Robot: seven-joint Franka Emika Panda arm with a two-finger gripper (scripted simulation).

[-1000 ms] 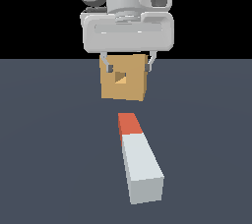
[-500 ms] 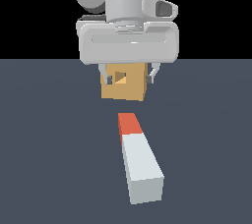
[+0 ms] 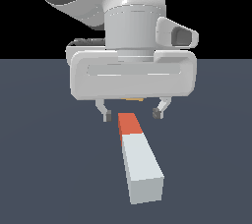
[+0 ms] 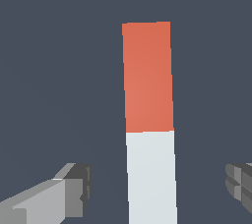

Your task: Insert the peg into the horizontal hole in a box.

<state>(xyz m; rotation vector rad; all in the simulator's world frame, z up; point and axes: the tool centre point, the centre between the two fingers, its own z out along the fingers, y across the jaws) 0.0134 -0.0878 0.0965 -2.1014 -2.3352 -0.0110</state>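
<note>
The peg point(image 3: 140, 161) lies on the dark floor, its red-orange end point(image 3: 129, 124) pointing away and its pale end nearest in the exterior view. My gripper point(image 3: 132, 115) is open and empty. It hangs over the red end with one fingertip on each side, not touching the peg. In the wrist view the peg point(image 4: 150, 120) runs between the two fingertips point(image 4: 74, 188), with wide gaps on both sides. The box is almost wholly hidden behind my hand; only a thin tan sliver point(image 3: 133, 99) shows under the hand. The hole is hidden.
The flat dark grey floor point(image 3: 49, 169) spreads around the peg. My arm's large white body point(image 3: 133, 73) fills the upper middle of the exterior view. Nothing else shows.
My gripper has moved from around the box towards the peg and lower, staying open. It now covers the box, and its fingertips flank the peg's red end. The peg has not moved.
</note>
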